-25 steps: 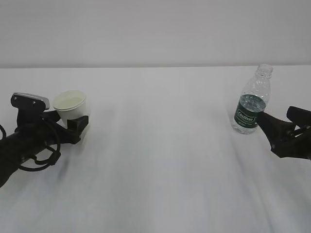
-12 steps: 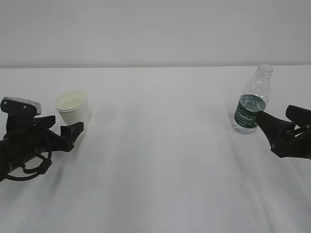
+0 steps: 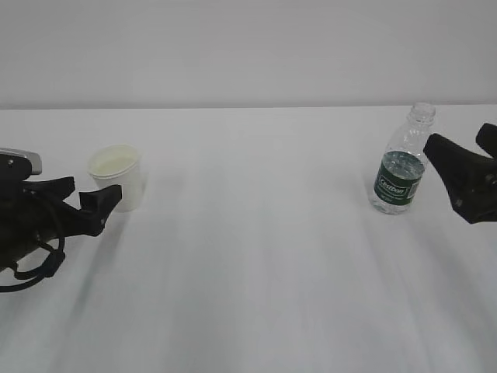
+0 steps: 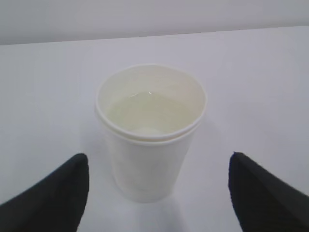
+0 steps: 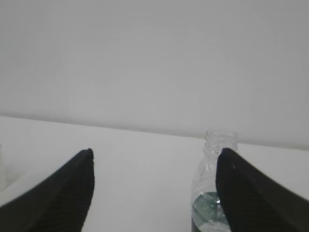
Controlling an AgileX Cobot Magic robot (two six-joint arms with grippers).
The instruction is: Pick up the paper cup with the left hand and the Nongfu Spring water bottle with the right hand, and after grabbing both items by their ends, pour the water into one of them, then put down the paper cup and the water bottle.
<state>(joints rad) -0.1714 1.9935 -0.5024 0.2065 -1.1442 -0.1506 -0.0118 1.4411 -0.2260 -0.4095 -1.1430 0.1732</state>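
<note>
Seemingly the task is at its end: in the exterior view the paper cup (image 3: 118, 177) stands upright on the left of the white worktop (image 3: 256, 256) and the C'estbon water bottle (image 3: 404, 162) stands upright on the right, well apart from each other, neither one held. The left hand (image 3: 87, 203) sits low just beside the cup, its jaws apart and empty, one tip near the cup's wall without clearly touching. The right hand (image 3: 466, 159) hangs just to the right of the bottle, at about neck height, jaws apart and empty too. Behind the worktop runs a plain pale wall (image 3: 248, 47); nothing else lies on the surface.

From the left wrist view, the cup (image 4: 150, 130) stands centred ahead of the two dark jaw tips, clear of both, and holds the water (image 4: 147, 113) to roughly mid-height, so the pour looks done.

From the right wrist view, the capless bottle (image 5: 215, 188) shows beside the right-hand jaw tip, partly behind it, with its green label low in the frame; the jaws stand wide with bare worktop (image 5: 140, 183) between them.

I judge that both things are set down, and the next move calls only for drawing each arm back without nudging cup or bottle.
</note>
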